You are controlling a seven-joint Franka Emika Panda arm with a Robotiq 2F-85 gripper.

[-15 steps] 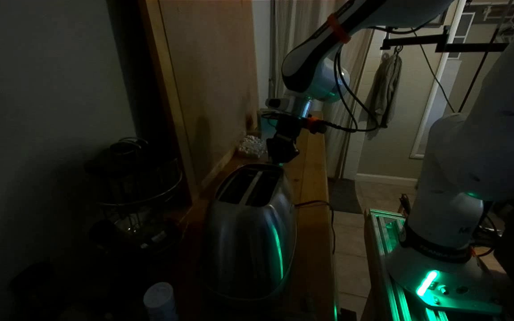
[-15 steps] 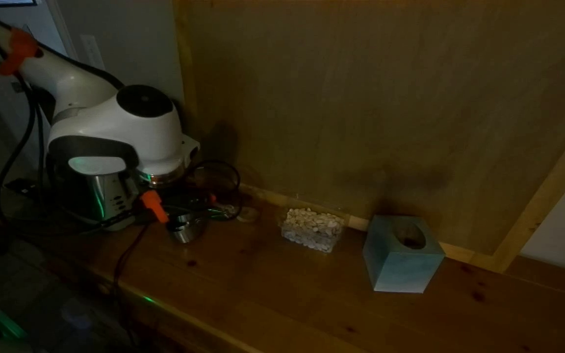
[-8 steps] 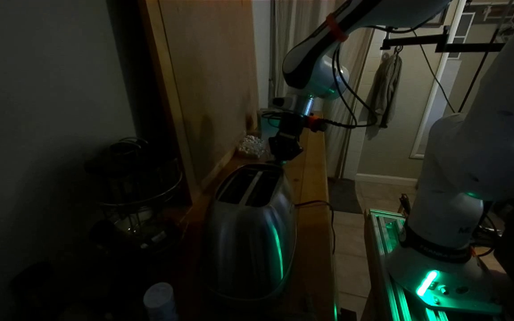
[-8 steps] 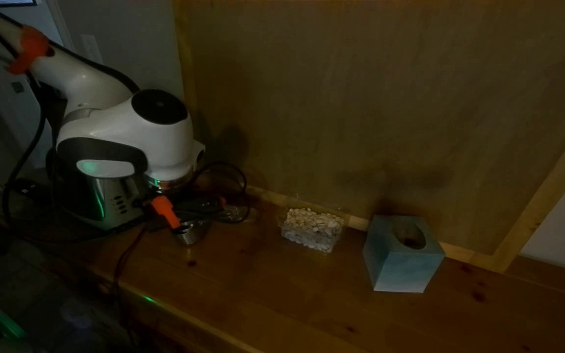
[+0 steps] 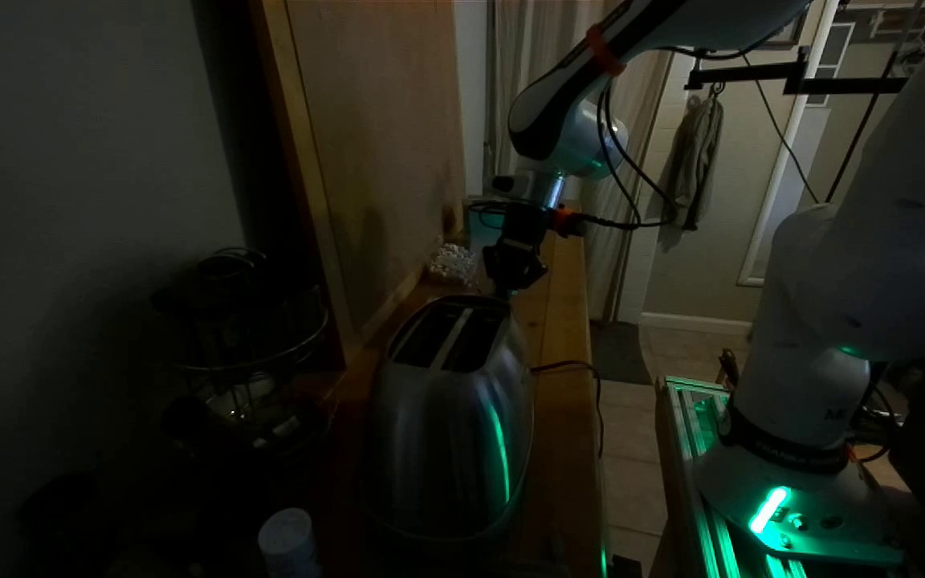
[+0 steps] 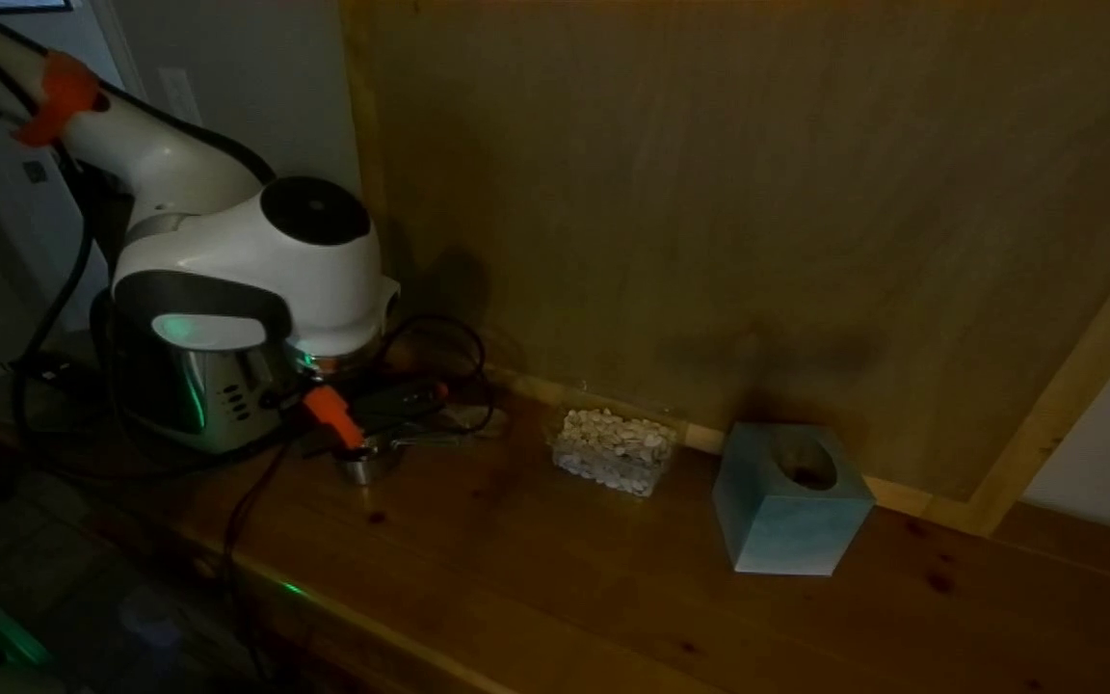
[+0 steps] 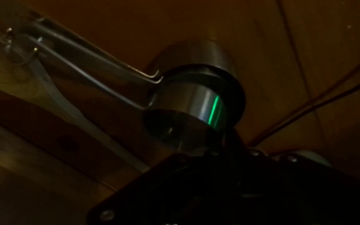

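Hanging over a wooden counter [image 6: 565, 588] in a dim room, a robot arm [image 5: 547, 120] has its gripper [image 7: 228, 139] at the rims of two metal measuring cups [image 7: 187, 97], one partly inside the other, just right of a toaster [image 6: 213, 405] in an exterior view. A broad wooden panel [image 6: 709, 193] backs the counter; at its foot, right of the cups, sits a clear box of what look like pale pebbles [image 6: 613, 450], and farther right a blue tissue box [image 6: 791, 520]. Past the counter's far end hang a curtain [image 5: 531, 48] and, to its right, a grey garment [image 5: 691, 164], with tiled floor [image 5: 631, 474] alongside. A green light [image 5: 769, 510] glows at the arm's foot. Shadow swallows the gripper's fingers in the wrist view, so whether the jaws are spread or pinching a rim cannot be told, nor whether the cups touch the wood. In an exterior view, the toaster blocks sight of the cups, a wire basket [image 5: 290, 352] at left is nearly black, and a white-topped jar [image 5: 287, 536] is cut off at the near edge.
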